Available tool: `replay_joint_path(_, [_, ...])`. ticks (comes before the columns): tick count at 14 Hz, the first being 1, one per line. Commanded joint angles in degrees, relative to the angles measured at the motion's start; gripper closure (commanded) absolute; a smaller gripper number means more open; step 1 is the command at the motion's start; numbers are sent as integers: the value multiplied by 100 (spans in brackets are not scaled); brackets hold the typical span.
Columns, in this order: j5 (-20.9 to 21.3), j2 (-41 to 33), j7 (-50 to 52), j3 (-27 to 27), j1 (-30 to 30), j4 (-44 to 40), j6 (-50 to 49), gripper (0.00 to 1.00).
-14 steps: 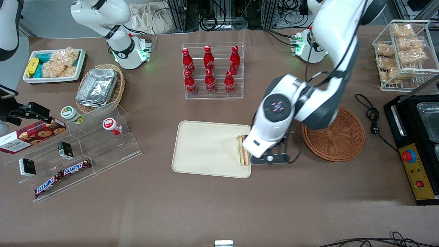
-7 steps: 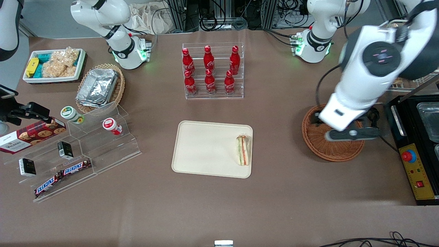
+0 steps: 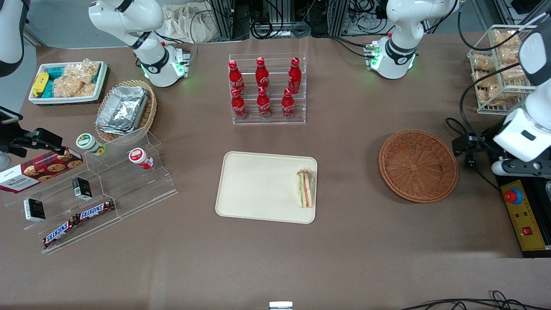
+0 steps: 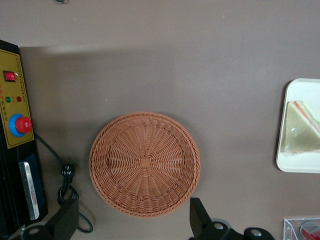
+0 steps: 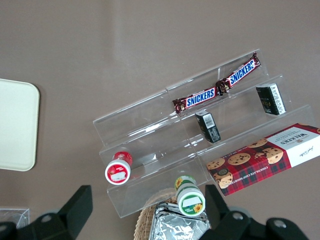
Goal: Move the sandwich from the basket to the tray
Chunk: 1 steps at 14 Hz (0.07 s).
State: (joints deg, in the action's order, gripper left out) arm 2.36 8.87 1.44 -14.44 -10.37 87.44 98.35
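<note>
The sandwich [image 3: 304, 188], a pale wedge with red and green layers, lies on the cream tray [image 3: 258, 185] at its edge nearest the basket; it also shows as the sandwich [image 4: 300, 131] on the tray [image 4: 295, 167] in the left wrist view. The reddish-brown wicker basket [image 3: 418, 166] sits empty beside the tray, toward the working arm's end. My left gripper [image 3: 522, 168] hangs high over the basket. In the left wrist view the gripper [image 4: 133, 221] is open, its black fingers [image 4: 199, 216] wide apart with nothing between them, above the basket [image 4: 144, 164].
A black control box [image 3: 523, 215] with a red button stands at the working arm's end, with a black cable and plug [image 3: 468, 148] beside the basket. A rack of red bottles [image 3: 266, 90] stands farther from the camera than the tray. Acrylic snack shelves [image 3: 94, 189] lie toward the parked arm's end.
The gripper has left the sandwich lying on the tray, swung over the basket and risen higher. The sandwich has not moved.
</note>
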Motion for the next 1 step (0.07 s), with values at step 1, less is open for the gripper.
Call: replay_joint_path(1, [-25,255,-125,-85,-26,-333,-167,0])
